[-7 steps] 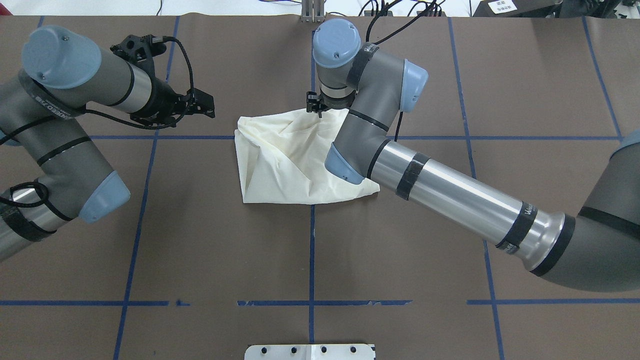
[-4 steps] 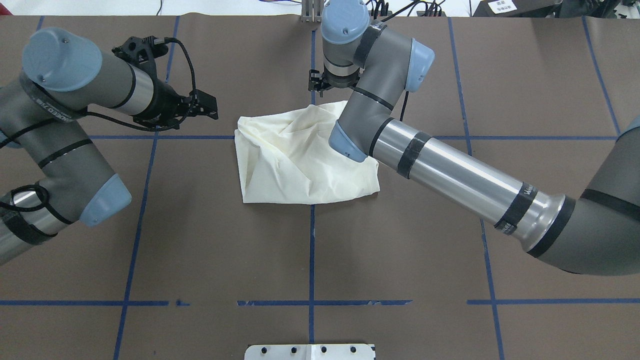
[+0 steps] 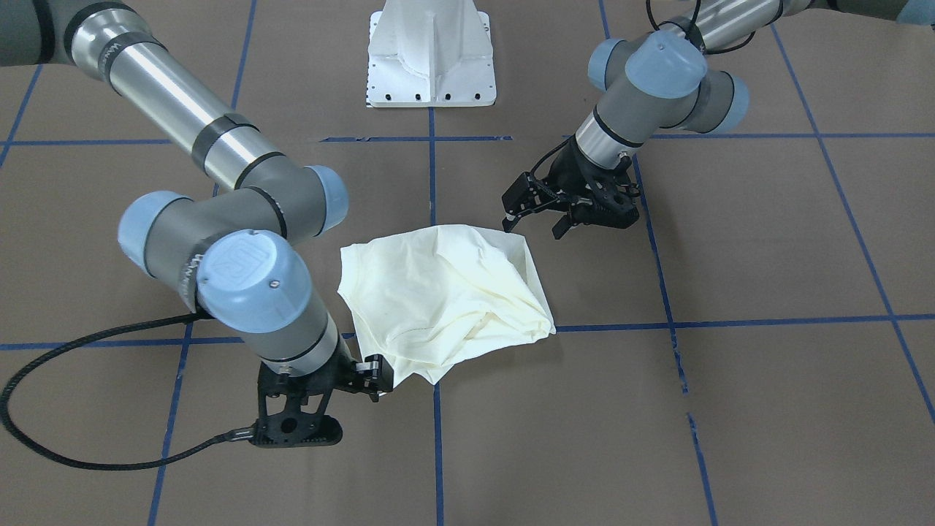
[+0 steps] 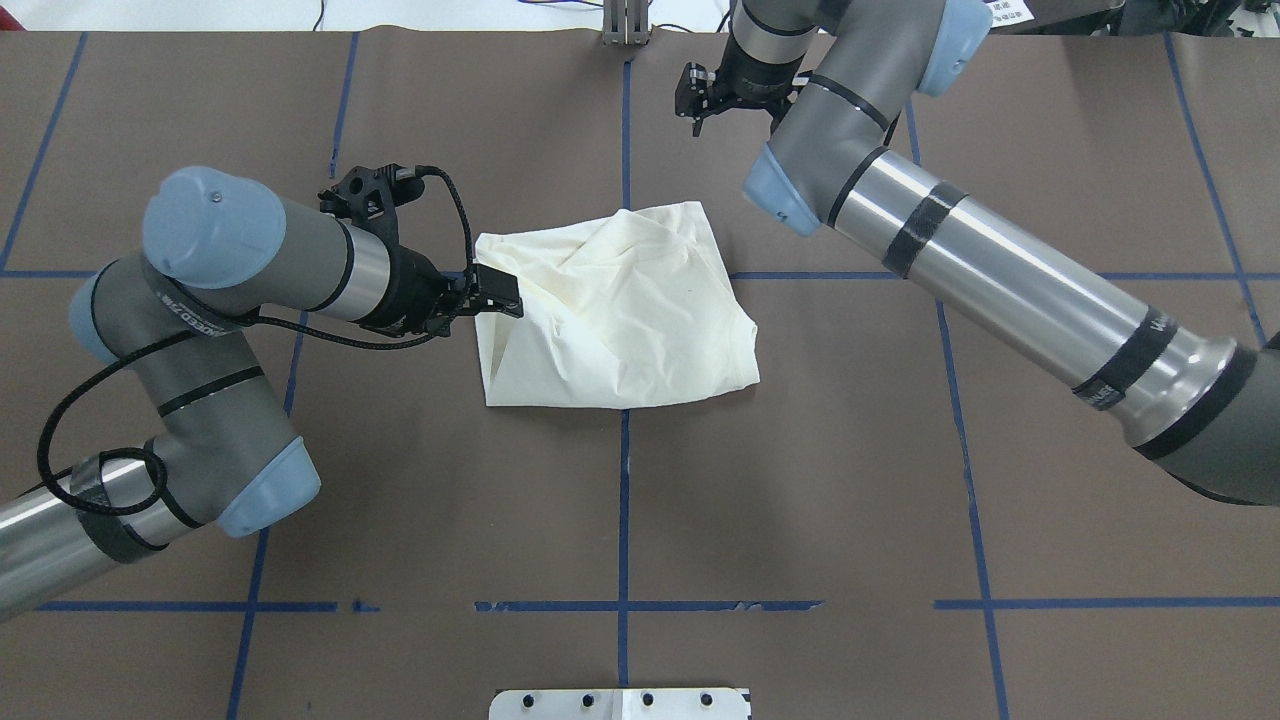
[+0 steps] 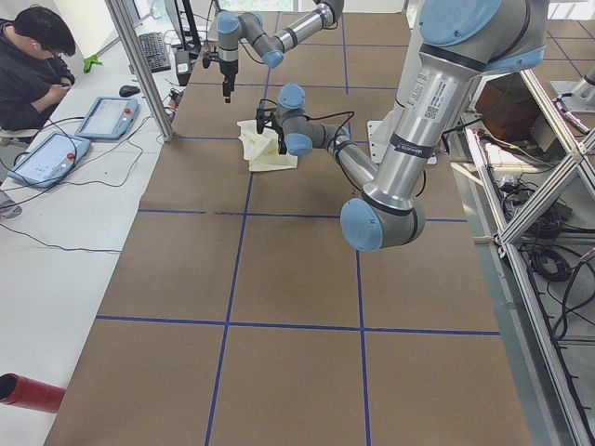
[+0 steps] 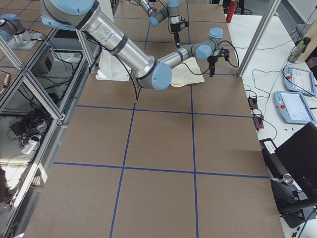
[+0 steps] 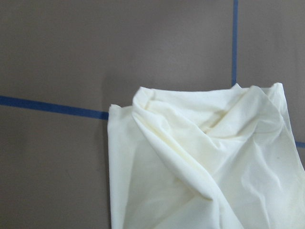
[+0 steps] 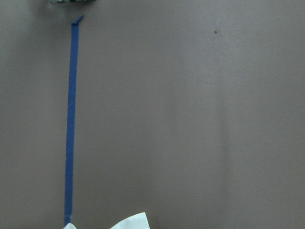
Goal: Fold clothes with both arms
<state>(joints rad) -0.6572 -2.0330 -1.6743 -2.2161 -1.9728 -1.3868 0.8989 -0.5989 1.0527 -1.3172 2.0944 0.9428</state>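
The cream shirt (image 4: 620,310) lies crumpled in a rough square at the table's middle, plain side up, with no print showing (image 3: 438,292). My left gripper (image 4: 497,290) hovers well above the shirt's far-left corner, its jaws open and nothing between them (image 3: 537,215). In the left wrist view the shirt (image 7: 205,162) fills the lower right, and no fingers show. My right gripper (image 4: 697,100) hangs raised beyond the shirt's far edge, apart from the cloth and open (image 3: 372,374). Only a tip of the shirt (image 8: 133,222) shows in the right wrist view.
Blue tape lines (image 4: 624,500) divide the brown table. The white pedestal base (image 4: 620,703) stands at the near edge. A person (image 5: 37,65) sits at a side bench with pendants (image 5: 102,116) on it.
The right gripper has left the shirt's far corner, rising and moving away to the far right. The left arm has swung in from the left to the shirt's far-left corner.
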